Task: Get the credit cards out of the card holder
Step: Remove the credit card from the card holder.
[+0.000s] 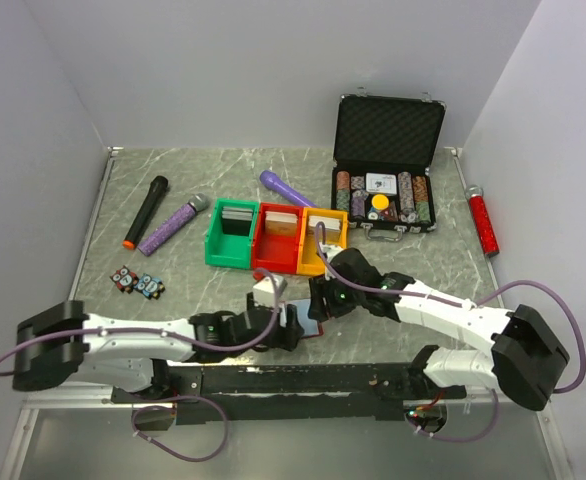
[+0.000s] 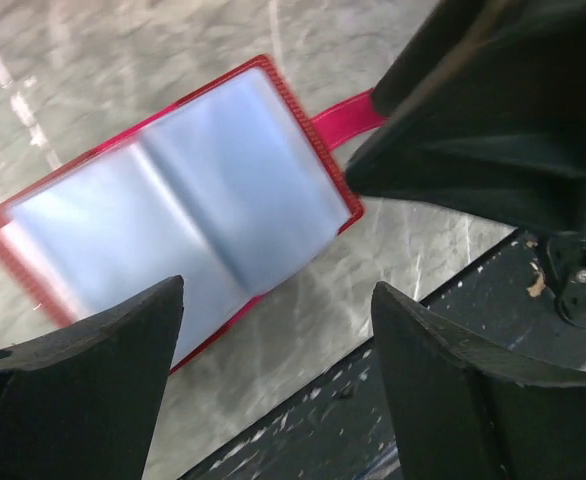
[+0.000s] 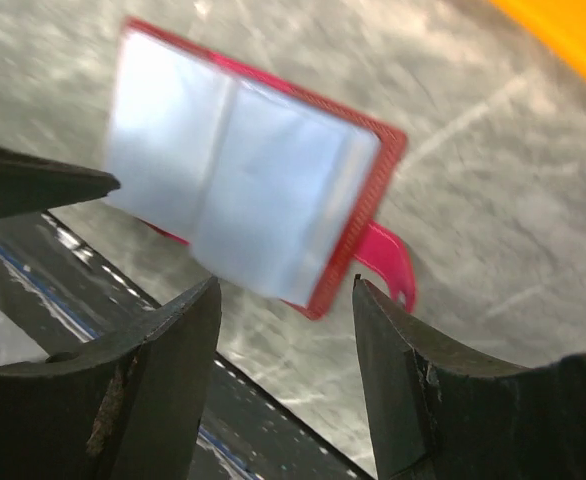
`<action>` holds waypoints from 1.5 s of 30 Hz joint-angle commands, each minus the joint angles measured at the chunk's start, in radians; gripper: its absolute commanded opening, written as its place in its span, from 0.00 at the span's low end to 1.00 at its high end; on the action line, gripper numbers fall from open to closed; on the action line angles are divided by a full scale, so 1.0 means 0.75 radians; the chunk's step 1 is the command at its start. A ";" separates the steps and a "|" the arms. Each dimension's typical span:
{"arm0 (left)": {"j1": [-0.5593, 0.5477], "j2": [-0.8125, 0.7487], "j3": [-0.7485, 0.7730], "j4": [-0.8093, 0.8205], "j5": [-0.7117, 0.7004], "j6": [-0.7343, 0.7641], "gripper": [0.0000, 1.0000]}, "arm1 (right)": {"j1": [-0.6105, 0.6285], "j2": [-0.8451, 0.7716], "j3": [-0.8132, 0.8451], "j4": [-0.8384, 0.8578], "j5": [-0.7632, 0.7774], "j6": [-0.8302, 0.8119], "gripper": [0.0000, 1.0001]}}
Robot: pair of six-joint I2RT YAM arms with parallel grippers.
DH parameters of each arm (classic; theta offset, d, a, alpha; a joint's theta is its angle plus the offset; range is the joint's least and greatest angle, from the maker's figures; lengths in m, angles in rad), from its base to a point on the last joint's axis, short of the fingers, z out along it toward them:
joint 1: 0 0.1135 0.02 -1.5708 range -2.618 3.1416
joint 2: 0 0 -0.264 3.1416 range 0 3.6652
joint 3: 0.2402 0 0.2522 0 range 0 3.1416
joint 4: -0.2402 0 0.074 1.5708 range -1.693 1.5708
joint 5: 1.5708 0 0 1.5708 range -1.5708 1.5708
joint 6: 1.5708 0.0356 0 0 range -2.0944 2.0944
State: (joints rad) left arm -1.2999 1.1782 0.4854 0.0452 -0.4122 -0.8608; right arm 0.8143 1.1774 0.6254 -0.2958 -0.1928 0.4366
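open jaws over an open wallet: a small dark-red folding card holder (image 2: 173,210) lies spread flat on the grey marbled bench (image 1: 443,265), close to its front edge. its pale grey-blue sleeves face up and its red snap tab (image 2: 348,115) sticks out to one side. the left arm's jaws stand wide apart with nothing between them. one black fingertip (image 2: 93,360) overlaps the holder's near edge in the wrist view, though whether it touches cannot be told. the right arm's jaws are parted too and grip nothing, their tips near the holder's tab end. the white left arm (image 1: 143,340) lies low along the bench front, reaching right. the white right arm (image 1: 443,315) bends at the elbow and reaches left. the two wrists meet just in front of the green plastic bin (image 1: 229,238), red plastic bin (image 1: 278,240) and yellow plastic bin (image 1: 325,240). blur leaves any print on the sleeves unreadable.
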 commanded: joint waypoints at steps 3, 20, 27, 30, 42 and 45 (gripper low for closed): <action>-0.056 0.188 0.161 -0.042 -0.166 0.054 0.80 | -0.055 -0.007 -0.052 0.039 -0.027 0.027 0.62; -0.056 0.266 0.148 -0.071 -0.191 -0.022 0.72 | -0.165 -0.014 -0.069 -0.017 0.049 -0.028 0.66; -0.056 0.213 0.093 -0.013 -0.177 -0.034 0.70 | -0.188 -0.028 -0.075 -0.021 0.079 -0.022 0.67; -0.056 0.202 0.077 0.007 -0.164 -0.030 0.68 | -0.214 -0.077 -0.085 -0.043 0.100 -0.034 0.70; -0.056 0.172 0.060 0.036 -0.152 -0.038 0.68 | -0.221 0.062 -0.114 0.116 -0.107 0.003 0.59; -0.056 0.149 0.054 0.007 -0.170 -0.083 0.68 | -0.223 0.091 -0.108 0.135 -0.138 -0.003 0.53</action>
State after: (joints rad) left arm -1.3369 1.3331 0.5362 0.0410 -0.5278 -0.8776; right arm 0.6537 1.2255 0.5476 -0.2539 -0.2474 0.4294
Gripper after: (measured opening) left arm 0.685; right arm 0.558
